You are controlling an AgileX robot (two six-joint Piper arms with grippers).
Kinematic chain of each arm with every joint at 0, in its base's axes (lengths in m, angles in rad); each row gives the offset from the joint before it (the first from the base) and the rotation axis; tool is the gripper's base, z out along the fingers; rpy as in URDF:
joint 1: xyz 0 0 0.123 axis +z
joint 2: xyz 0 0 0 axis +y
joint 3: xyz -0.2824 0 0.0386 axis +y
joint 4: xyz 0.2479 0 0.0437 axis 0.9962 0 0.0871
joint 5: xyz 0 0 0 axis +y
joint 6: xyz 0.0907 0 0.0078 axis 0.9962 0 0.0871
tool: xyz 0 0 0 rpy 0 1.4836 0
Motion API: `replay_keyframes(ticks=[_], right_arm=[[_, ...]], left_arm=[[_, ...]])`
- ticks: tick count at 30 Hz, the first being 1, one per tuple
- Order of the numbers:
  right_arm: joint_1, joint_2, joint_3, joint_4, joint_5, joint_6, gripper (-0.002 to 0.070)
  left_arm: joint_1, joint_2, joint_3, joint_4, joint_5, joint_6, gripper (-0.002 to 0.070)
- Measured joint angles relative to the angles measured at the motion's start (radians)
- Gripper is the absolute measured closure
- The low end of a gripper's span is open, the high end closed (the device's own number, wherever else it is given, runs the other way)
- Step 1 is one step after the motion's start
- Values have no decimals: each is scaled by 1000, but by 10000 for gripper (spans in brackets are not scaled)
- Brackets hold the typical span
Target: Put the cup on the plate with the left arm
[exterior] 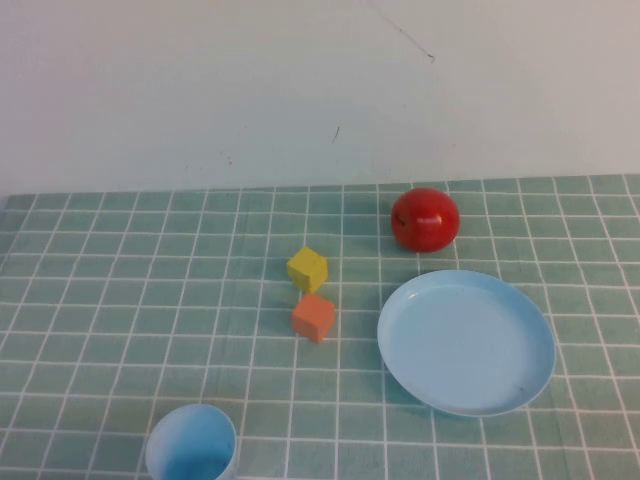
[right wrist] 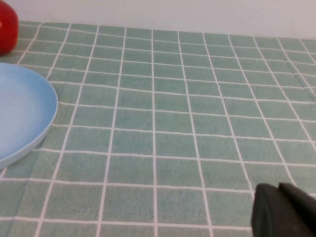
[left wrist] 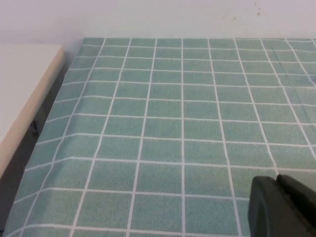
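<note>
A small light blue cup (exterior: 192,443) stands upright, mouth open upward, at the near edge of the green checked cloth, toward the left, partly cut off by the picture's edge. A wide, shallow light blue plate (exterior: 466,342) lies flat and empty to the right, well apart from the cup.

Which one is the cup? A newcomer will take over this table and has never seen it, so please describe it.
Start at the big pale blue plate on the green checked tablecloth, then look toward the near edge on the robot's left. The cup stands there alone and upright. It matches the plate's colour but is small, deep and round, unlike the yellow block and orange block.
</note>
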Motion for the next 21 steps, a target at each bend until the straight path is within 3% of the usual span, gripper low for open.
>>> replay_keyframes(ticks=[10,21], right_arm=[[0,0,0,0,0,0,678],[0,0,0,0,0,0,678]], left_arm=[[0,0,3,2,-35,0,678],[0,0,7,2,-534,0,678]])
